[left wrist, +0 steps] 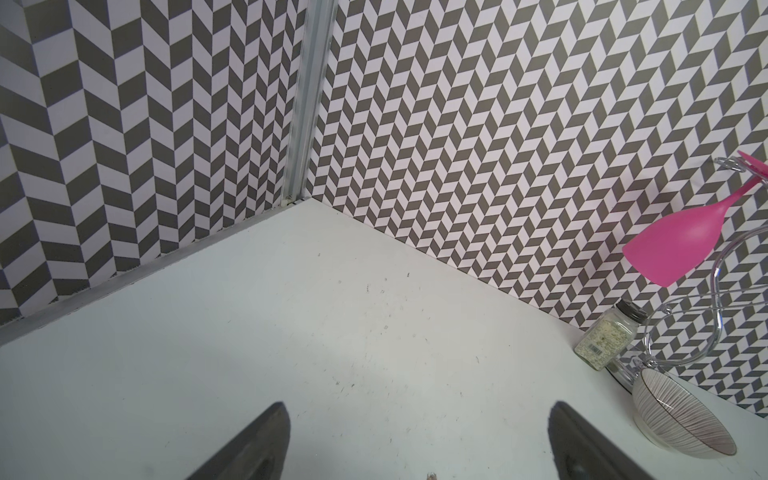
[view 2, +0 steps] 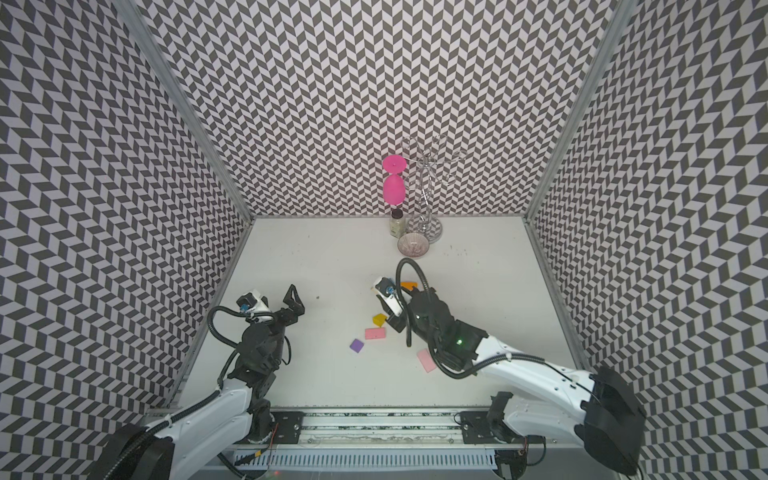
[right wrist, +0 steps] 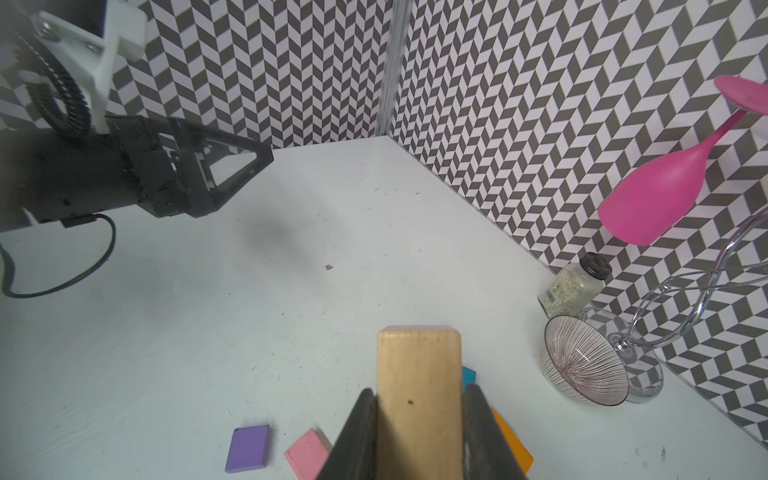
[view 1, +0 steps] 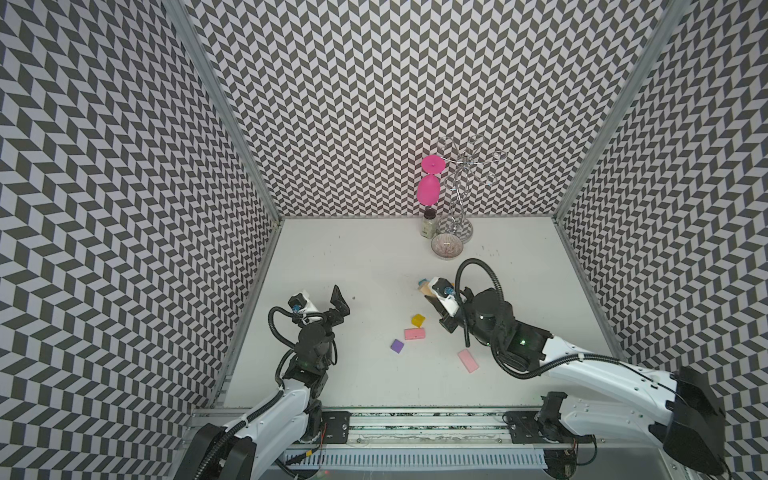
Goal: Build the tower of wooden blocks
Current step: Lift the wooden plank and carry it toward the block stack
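My right gripper (right wrist: 419,390) is shut on a plain wood block (right wrist: 419,374), which sticks out past the fingertips above the table's middle. Under it lie a teal piece (right wrist: 468,376) and an orange piece (right wrist: 513,446). In the top left view the wood block (view 1: 424,289) shows just beyond the right wrist camera. Loose on the table nearer the front are a yellow block (view 1: 418,319), a pink slab (view 1: 414,334), a purple block (view 1: 397,345) and a second pink slab (view 1: 468,360). My left gripper (view 1: 340,300) hovers at the left, open and empty, well apart from the blocks.
At the back right a pink goblet (view 1: 429,189) hangs upside down on a wire rack (view 1: 457,208). A spice jar (view 1: 429,224) and a ribbed glass bowl (view 1: 447,246) stand in front of it. Patterned walls close three sides.
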Controlling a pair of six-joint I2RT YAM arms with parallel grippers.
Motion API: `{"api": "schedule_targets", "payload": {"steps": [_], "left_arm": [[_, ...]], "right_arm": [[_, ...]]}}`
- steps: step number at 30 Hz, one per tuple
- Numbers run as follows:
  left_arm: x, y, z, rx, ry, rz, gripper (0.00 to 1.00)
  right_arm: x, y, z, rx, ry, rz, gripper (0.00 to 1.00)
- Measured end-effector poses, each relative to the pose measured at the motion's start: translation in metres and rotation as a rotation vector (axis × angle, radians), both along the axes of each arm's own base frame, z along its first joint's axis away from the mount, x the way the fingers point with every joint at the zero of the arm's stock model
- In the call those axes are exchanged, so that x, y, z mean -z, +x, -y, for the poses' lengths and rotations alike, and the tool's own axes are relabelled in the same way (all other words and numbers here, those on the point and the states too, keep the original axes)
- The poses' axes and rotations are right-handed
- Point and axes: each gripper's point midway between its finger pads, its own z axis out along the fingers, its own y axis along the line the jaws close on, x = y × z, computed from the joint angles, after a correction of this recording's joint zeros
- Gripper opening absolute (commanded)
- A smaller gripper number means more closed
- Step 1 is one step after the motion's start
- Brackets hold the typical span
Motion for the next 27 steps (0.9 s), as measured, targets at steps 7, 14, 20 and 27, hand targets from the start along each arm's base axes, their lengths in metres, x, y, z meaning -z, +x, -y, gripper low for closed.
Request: {"api": "schedule_targets", "payload": {"steps": [7, 14, 20, 27], "left_arm": [[0.003, 0.001, 0.000, 0.001, 0.003, -0.010, 0.97], [0.003, 0.001, 0.000, 0.001, 0.003, -0.010, 0.96], [0.004, 0.001, 0.001, 0.005, 0.005, -0.014, 0.95], [0.007, 0.002, 0.002, 0.008, 0.008, -0.023, 0.95]], "right_arm": [[0.000, -0.019, -0.011, -0.183, 0.014, 0.004, 0.00], [0.047, -0.029, -0.027, -0.307, -0.120, -0.075, 0.00], [0.114, -0.004, -0.034, -0.275, -0.294, -0.224, 0.00], [0.150, 0.020, -0.014, -0.219, -0.376, -0.292, 0.00]]}}
